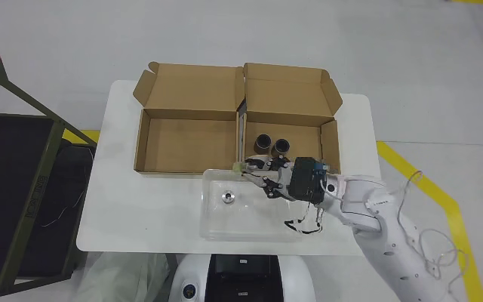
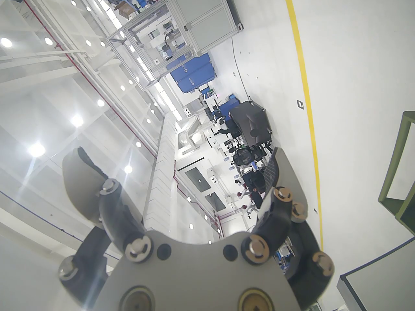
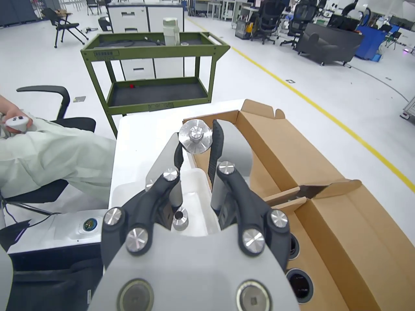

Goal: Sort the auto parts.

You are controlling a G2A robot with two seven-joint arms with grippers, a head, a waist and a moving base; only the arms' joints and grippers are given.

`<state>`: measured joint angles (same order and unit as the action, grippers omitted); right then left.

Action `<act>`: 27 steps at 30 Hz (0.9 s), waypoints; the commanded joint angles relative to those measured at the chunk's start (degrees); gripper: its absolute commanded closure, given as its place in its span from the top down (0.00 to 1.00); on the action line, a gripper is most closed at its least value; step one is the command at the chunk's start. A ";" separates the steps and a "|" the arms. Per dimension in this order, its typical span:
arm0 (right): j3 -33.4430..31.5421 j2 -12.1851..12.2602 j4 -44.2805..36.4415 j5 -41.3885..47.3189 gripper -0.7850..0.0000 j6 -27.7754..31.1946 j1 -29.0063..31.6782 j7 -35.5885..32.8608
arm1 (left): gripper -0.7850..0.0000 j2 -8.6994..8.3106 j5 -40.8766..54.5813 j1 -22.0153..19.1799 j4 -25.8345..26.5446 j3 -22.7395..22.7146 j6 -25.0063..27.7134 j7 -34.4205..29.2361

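Tray (image 1: 215, 226) with metal part (image 1: 227, 198); right cardboard box (image 1: 330, 147) with two black cylinders (image 1: 264, 141)

The table (image 1: 121, 151) is white. The left cardboard box (image 1: 189, 143) and the right cardboard box (image 1: 290, 98) are plain brown, and the cylindrical parts (image 1: 263, 142) in the right one are black. The plastic tray (image 1: 226, 223) is clear, and the small metal part (image 1: 227, 198) in it is silver. The right gripper (image 3: 196, 140) has grey plates, black links and black ribbed pads (image 3: 216, 140) around a shiny silver disc-shaped part (image 3: 194, 134). The left gripper (image 2: 177, 156) is grey, with a black cross-hatched pad (image 2: 272, 169). The cart (image 3: 155, 53) is olive green and the floor line (image 3: 291, 88) is yellow
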<state>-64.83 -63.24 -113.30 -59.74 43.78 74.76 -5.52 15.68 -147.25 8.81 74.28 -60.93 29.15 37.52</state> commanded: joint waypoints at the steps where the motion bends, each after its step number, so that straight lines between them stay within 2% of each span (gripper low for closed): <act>1: -1.10 0.16 -0.51 0.18 0.00 0.53 0.71 1.31 | 1.00 0.00 0.00 0.00 0.00 0.00 0.00 0.00; 12: -5.73 0.55 -1.88 1.69 0.00 -0.25 4.44 8.16 | 1.00 0.00 0.00 0.00 0.00 0.00 0.00 0.00; 27: -5.95 0.63 -2.16 0.47 0.00 0.09 4.74 7.97 | 1.00 0.00 0.00 0.00 0.00 0.00 0.00 0.00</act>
<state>-70.77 -62.62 -115.47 -59.27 43.87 79.50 2.45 15.68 -147.25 8.81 74.28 -60.93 29.15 37.52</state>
